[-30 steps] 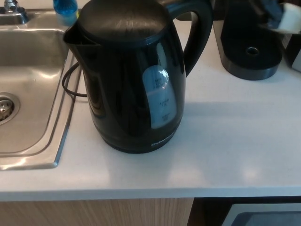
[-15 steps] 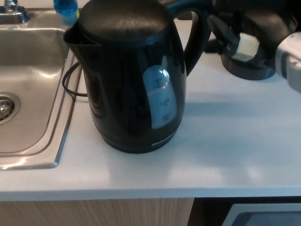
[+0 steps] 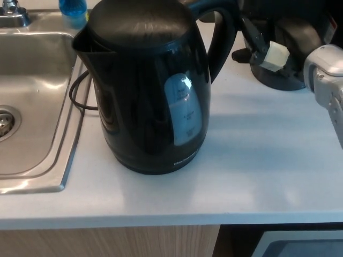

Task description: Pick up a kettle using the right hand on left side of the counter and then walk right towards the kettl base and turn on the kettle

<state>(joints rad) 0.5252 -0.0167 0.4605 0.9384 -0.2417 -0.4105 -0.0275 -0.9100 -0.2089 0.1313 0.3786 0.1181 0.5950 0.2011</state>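
A black electric kettle (image 3: 150, 91) stands upright on the white table (image 3: 257, 155), just right of a stainless steel sink (image 3: 32, 101), its handle turned to the back right and a black cord (image 3: 77, 96) looping out beside its left side. The robot's right hand (image 3: 268, 45) hovers just right of the handle, its black fingers (image 3: 249, 37) spread and holding nothing, in front of the rounded base of a black coffee maker (image 3: 278, 80). The left hand is out of view.
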